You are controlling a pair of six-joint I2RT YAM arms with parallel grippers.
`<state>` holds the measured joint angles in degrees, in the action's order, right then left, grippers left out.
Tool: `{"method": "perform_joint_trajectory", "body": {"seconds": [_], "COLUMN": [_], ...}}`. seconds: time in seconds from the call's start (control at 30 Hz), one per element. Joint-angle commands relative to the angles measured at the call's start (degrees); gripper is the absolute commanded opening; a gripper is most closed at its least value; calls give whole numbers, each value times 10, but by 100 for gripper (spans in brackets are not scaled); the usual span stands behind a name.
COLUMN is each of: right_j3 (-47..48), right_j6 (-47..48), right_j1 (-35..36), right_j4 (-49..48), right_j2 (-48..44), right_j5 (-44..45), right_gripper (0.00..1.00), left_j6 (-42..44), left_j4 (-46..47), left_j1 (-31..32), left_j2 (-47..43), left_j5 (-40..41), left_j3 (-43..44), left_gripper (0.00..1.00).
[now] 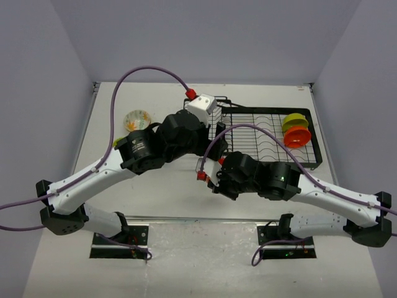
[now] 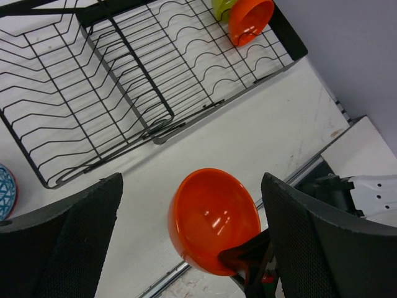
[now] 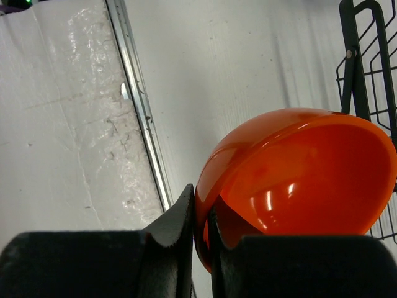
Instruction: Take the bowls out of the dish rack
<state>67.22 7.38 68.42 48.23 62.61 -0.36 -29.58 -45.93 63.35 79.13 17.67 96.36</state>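
Observation:
The black wire dish rack [image 1: 267,133] sits at the back right; a lime green bowl [image 1: 293,121] and an orange bowl [image 1: 298,136] stand on edge at its right end, also in the left wrist view [image 2: 251,18]. My right gripper [image 3: 201,211] is shut on the rim of another orange bowl [image 3: 298,180], held tilted above the table, in front of the rack [image 3: 366,62]. My left gripper [image 2: 191,186] is open and empty, above that bowl [image 2: 214,220]. A floral bowl with yellow inside [image 1: 138,119] sits on the table at the left.
A blue-patterned bowl [image 2: 6,189] sits on the table by the rack's raised basket section [image 2: 74,105]. A metal rail [image 3: 139,105] runs across the table near the front. Both arms cross the middle of the table, close together.

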Motion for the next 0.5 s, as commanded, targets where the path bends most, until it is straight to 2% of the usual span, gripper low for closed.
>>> {"method": "perform_joint_trajectory", "body": {"seconds": [0.0,0.13,0.23,0.4,0.43,0.47], "right_j3": [60,35,29,45,49,52], "right_j6": [32,37,42,70,71,71], "right_j1": [2,16,21,29,32,39], "right_j4": [-69,-107,-120,-118,-114,-112], "right_j2": [-4,-27,-35,-37,-35,-35], "right_j5": [50,71,98,109,106,102], "right_gripper": [0,0,0,0,0,0], "left_j6": [-10,-25,-27,-23,-24,-26], "left_j4": [-31,-23,-28,-47,-47,-52], "left_j1": [27,27,28,27,27,27], "left_j2": [-6,-26,-31,-12,-10,-10], "left_j5": [-11,3,12,8,12,31], "left_j3": [-38,-87,-99,-106,-106,-102], "left_gripper": [91,82,79,84,86,93]}}
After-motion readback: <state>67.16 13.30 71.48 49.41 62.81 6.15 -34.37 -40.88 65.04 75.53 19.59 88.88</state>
